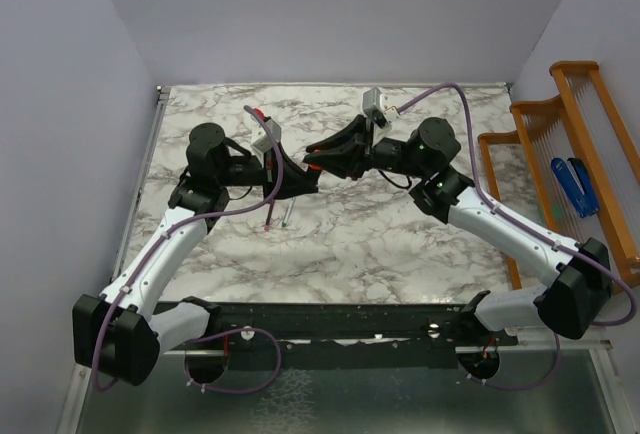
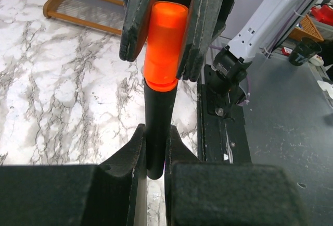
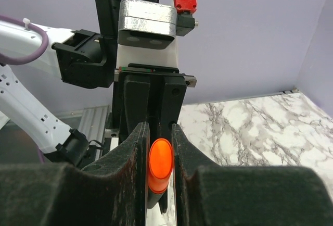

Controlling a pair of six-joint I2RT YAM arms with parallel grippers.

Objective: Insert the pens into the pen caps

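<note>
My left gripper (image 2: 155, 135) is shut on the black marker (image 2: 156, 116), holding its barrel above the table. My right gripper (image 3: 159, 128) faces it and is shut on the bright orange cap (image 3: 160, 164), which sits on the marker's end (image 2: 164, 44). In the top view the two grippers meet over the middle of the table, left (image 1: 302, 178) and right (image 1: 323, 161). The slim red-pink pen (image 1: 269, 216) and the slim silver-grey pen (image 1: 287, 215) lie side by side on the marble under the left gripper. The magenta-purple cap is out of view.
A wooden rack (image 1: 585, 144) stands beyond the table's right edge with a blue object (image 1: 574, 186) in it; the rack also shows in the left wrist view (image 2: 78, 7). The black base rail (image 1: 330, 322) runs along the marble table's (image 1: 400, 244) near edge.
</note>
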